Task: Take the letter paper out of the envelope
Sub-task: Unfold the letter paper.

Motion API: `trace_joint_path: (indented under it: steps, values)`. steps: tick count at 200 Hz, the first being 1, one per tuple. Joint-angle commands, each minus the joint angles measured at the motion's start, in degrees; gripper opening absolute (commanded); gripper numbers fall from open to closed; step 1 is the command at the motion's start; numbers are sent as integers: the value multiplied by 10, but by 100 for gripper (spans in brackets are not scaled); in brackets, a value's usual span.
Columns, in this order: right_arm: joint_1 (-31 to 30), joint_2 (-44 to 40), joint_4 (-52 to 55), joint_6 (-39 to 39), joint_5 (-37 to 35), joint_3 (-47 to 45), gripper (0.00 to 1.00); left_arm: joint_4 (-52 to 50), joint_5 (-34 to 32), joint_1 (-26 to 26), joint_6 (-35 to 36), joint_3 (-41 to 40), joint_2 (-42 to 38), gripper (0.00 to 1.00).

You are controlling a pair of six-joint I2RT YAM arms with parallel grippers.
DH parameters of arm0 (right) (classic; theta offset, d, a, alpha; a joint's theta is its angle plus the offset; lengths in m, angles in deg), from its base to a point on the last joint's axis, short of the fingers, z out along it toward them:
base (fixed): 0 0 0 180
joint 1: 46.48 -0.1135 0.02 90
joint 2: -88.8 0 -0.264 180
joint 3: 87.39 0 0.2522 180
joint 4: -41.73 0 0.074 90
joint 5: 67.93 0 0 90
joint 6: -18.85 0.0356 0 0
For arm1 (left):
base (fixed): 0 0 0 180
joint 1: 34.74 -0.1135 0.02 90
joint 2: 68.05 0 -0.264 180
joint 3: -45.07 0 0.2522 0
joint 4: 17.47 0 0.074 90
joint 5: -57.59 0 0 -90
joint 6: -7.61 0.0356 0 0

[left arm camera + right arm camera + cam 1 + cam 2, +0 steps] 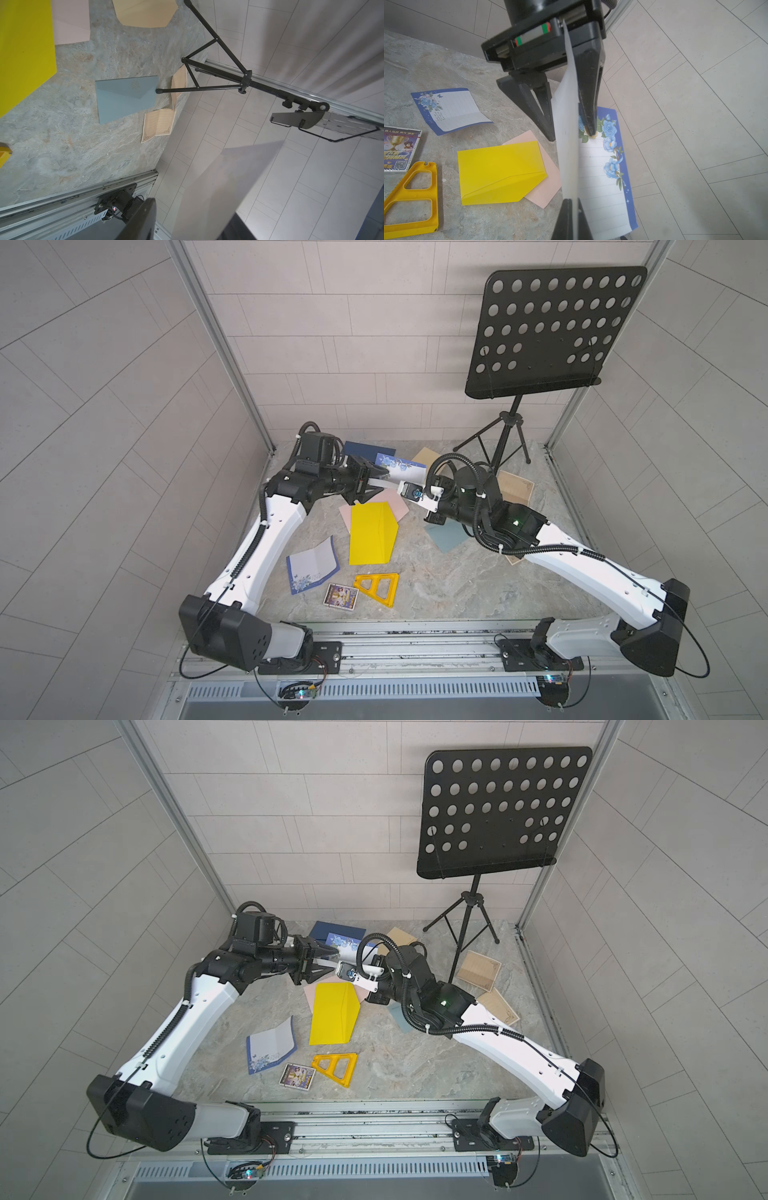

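The letter paper (566, 145) is a pale lined sheet held in the air, clear of any envelope. My right gripper (572, 200) is shut on its near edge. A blue-flowered leaf (602, 170) fans out beside it, seemingly part of the same folded sheet. My left gripper (572, 136) straddles the far end. One finger (588, 93) lies against the paper, the other (537, 108) stands off with a gap, so it is open. In both top views the grippers (384, 482) (338, 969) meet tip to tip above the table. A dark blue envelope (368, 448) lies behind them.
A yellow envelope (372, 533) on a pink one (399, 508) lies below the grippers. A grey-blue envelope (446, 537) is under the right arm. Another flowered letter (311, 566), a yellow triangle (380, 583) and a card box (341, 595) sit in front. The music stand (552, 331) and tan sheets (515, 487) are back right.
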Motion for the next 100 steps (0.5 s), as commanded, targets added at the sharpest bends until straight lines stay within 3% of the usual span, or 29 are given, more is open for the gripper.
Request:
trace_joint_path:
  steps: [1, 38, 100]
  values:
    - [-8, -17, -26, -26, -12, -10, 0, 32, 10, 5, -19, -11, -17, 44]
    - [-14, -21, -43, -25, -19, -18, 0, 60, 8, 4, -37, -29, -25, 26]
    - [-25, -40, -44, -22, -33, -41, 0, 76, -5, 3, -42, -26, -24, 13]
